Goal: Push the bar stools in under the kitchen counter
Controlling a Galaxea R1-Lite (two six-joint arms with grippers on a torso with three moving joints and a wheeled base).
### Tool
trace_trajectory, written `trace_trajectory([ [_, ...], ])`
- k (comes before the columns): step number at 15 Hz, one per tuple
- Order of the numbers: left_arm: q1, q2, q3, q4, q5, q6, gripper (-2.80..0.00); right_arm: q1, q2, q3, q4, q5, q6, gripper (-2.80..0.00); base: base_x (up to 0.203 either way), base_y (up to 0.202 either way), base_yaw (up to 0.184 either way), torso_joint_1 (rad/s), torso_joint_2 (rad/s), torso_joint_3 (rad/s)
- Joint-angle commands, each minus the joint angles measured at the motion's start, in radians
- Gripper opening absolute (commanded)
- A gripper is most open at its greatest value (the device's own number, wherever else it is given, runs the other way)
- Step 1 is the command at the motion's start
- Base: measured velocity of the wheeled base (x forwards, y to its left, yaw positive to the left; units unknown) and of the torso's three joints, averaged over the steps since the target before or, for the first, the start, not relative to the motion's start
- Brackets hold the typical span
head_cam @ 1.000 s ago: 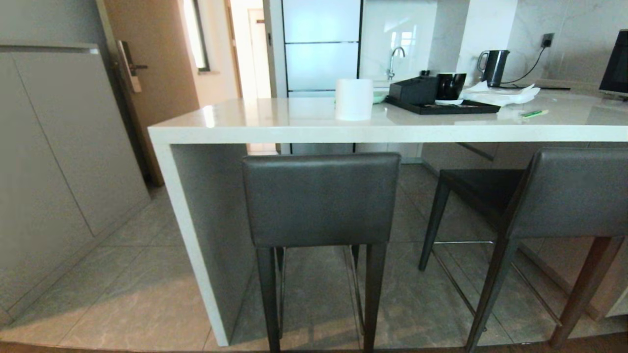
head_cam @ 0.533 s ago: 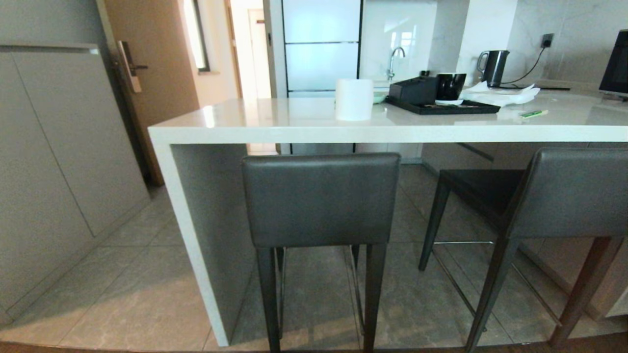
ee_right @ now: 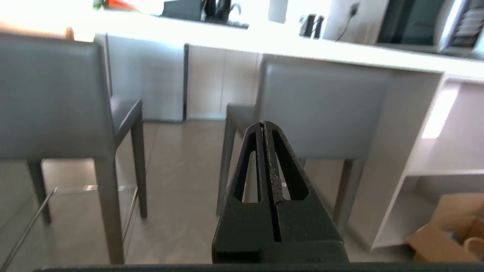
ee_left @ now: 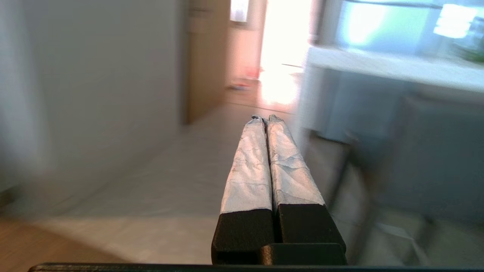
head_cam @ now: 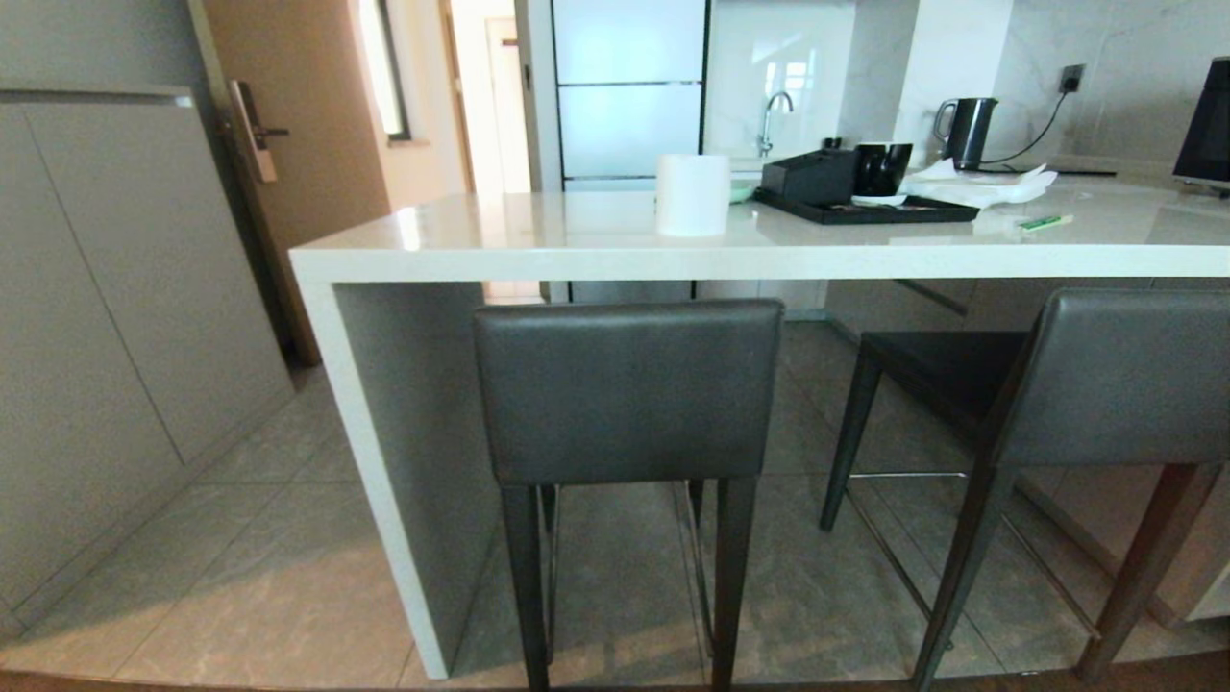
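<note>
Head view: the kitchen table (head_cam: pixel 538 245), a thick glossy white slab on a grey side panel, runs across the picture. Two bar stools stand at its near edge. The left bar stool (head_cam: pixel 627 389) faces the slab squarely, its dark grey backrest just below the edge and its seat hidden behind it. The right bar stool (head_cam: pixel 1105 384) stands turned at an angle, its dark seat partly under the slab and its backrest out on the near side. On the slab stand a white paper roll (head_cam: pixel 692 194), a black tray (head_cam: pixel 865 209) with a black box and cup, and farther back a dark kettle (head_cam: pixel 966 132). A wooden door (head_cam: pixel 298 125) stands at the left. Neither arm shows here.

Left wrist view: the left tool (ee_left: pixel 264 120) has its two pale, tape-wrapped fingers pressed together, holding nothing, above the tiled floor (ee_left: pixel 151 181). The scene beyond is blurred; the slab's white edge shows off to one side.

Right wrist view: the right tool (ee_right: pixel 263 124) has its black fingers together, empty, pointing toward one stool's backrest. Both stools show, with open white shelf cubbies (ee_right: pixel 427 181) and a cardboard box (ee_right: pixel 450 230) nearby.
</note>
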Motion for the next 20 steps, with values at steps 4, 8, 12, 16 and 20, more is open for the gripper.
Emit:
trace_trajectory([
  [4, -0.023, -0.228, 0.286, 0.039, -0.282, 0.022, -2.80, 0.001, -0.021, 0.147, -0.012, 0.048, 0.049, -2.80, 0.000, 0.000, 0.000, 0.000, 0.00, 0.000],
  [8, -0.024, -0.226, 0.312, 0.097, -0.317, 0.043, -2.80, 0.001, -0.021, 0.331, -0.128, 0.120, 0.055, -2.80, 0.000, 0.000, 0.000, 0.000, 0.00, 0.000],
  [12, -0.024, -0.226, 0.314, 0.092, -0.313, 0.048, -2.80, 0.005, -0.021, 0.324, -0.041, 0.182, 0.088, -2.80, 0.000, 0.000, 0.000, 0.000, 0.00, 0.000],
  [16, -0.024, -0.227, 0.314, 0.103, -0.308, 0.116, -2.80, 0.004, -0.021, 0.325, -0.046, 0.144, 0.161, -2.80, 0.000, 0.000, 0.000, 0.000, 0.00, 0.000],
  [20, -0.027, -0.226, 0.304, 0.184, -0.244, 0.000, -2.80, 0.004, -0.021, 0.325, -0.047, 0.142, 0.169, -2.80, 0.000, 0.000, 0.000, 0.000, 0.00, 0.000],
])
